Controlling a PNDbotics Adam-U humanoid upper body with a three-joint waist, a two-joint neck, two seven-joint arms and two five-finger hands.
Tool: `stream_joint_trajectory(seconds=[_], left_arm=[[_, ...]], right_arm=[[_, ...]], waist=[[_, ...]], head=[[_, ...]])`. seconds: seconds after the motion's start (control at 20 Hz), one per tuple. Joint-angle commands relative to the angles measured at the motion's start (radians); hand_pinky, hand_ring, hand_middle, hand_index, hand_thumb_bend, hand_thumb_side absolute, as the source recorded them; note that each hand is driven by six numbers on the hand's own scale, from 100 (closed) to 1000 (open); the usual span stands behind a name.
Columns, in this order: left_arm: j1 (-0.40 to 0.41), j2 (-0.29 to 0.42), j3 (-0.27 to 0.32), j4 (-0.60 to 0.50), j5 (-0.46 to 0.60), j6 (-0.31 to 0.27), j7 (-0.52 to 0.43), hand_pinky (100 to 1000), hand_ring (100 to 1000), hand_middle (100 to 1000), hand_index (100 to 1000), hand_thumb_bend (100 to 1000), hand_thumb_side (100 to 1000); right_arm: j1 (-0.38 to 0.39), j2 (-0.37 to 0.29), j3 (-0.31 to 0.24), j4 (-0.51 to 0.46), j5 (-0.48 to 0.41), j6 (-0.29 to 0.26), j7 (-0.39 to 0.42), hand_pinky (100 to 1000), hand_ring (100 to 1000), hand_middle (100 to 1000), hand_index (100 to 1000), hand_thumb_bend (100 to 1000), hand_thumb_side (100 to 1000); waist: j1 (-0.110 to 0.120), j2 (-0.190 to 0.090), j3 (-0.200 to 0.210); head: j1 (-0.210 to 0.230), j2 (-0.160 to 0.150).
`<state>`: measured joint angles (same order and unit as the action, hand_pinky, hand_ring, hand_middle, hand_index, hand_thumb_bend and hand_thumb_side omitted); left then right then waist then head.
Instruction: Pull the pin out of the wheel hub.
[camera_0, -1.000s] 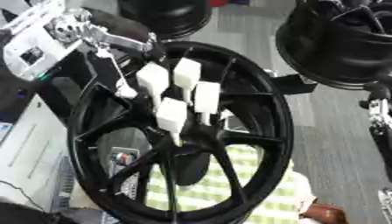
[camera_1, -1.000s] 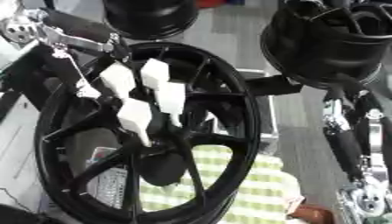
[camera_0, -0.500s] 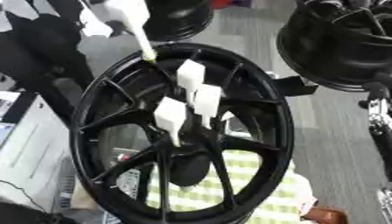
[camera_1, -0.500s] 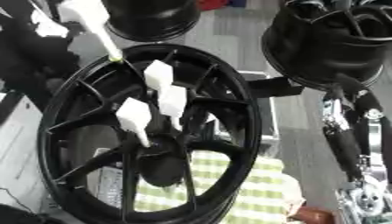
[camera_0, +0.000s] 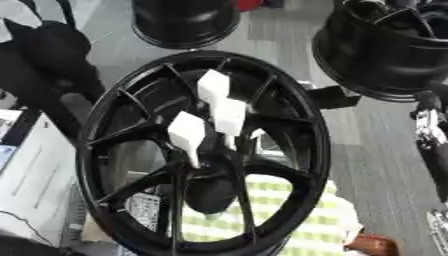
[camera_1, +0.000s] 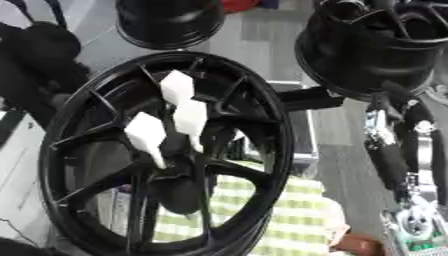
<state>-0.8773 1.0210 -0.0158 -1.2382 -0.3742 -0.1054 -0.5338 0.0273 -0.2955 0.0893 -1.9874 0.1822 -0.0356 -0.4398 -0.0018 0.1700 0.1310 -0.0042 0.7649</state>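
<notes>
While the right hand's fingers show, three white pins (camera_0: 187, 132) stand in the black wheel hub (camera_0: 206, 165); rigid, seemingly light, best taken by their blocky heads.

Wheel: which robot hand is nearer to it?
Right, as far as shows: the right hand rests at the lower right, apart from the wheel's rim; the left hand is out of view.

Both views look steeply down from the head, close on the wheel (camera_0: 206, 155), which fills most of each. They share the wheel, two further rims (camera_1: 376, 45) beyond and the floor (camera_0: 376, 150); the right eye view sits slightly rightward.
</notes>
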Motion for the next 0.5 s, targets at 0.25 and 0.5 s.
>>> stream_joint_trajectory(seconds=[0.25, 0.5], left_arm=[[0.071, 0.076, 0.047, 0.039, 0.005, 0.02, 0.048, 576, 414, 450, 549, 100, 158], [0.1, 0.075, 0.033, 0.092, -0.041, 0.029, -0.038, 888, 853, 834, 885, 144, 173]], right_arm=[[-0.007, -0.019, -0.01, -0.013, 0.004, -0.005, -0.005, 718, 858, 673, 818, 100, 645], [-0.009, -0.018, -0.011, -0.013, 0.002, -0.005, -0.006, 718, 857, 672, 818, 100, 646]], waist=[[-0.002, -0.014, -0.002], [-0.003, -0.012, -0.006]], head=[[0.0, 0.005], [0.005, 0.005]])
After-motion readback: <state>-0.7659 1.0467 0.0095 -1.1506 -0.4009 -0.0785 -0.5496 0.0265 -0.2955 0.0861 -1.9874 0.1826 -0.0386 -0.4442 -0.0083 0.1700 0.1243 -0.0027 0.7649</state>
